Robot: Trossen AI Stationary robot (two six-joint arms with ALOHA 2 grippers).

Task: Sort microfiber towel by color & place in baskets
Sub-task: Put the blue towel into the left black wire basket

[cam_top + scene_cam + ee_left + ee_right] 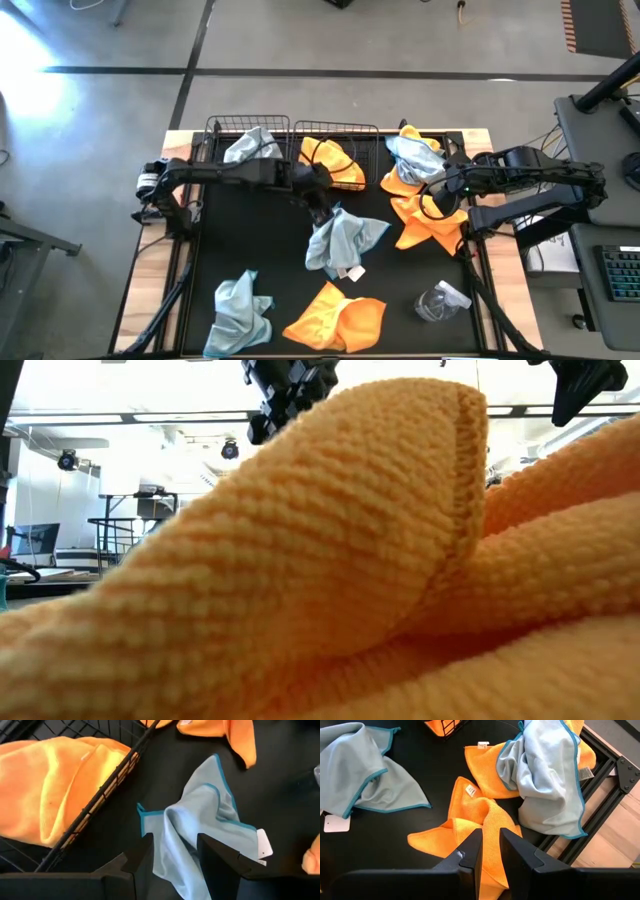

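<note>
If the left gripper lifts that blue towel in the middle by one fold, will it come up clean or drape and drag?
Probably drape: the blue towel lies crumpled in soft folds. Its trailing white tag and corners may drag on the mat. It looks light, so the left gripper, jaws still above it, should manage it.

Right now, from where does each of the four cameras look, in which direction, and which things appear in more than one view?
High: above the table, looking straight down; both arms, two baskets.
Low: at table height, looking level; an orange towel fills it, arm parts above.
Left wrist: behind the left gripper, part open above a blue towel.
Right wrist: behind the right gripper, over an orange towel.
Shared: that blue towel also shows in the high and right wrist views.
</note>
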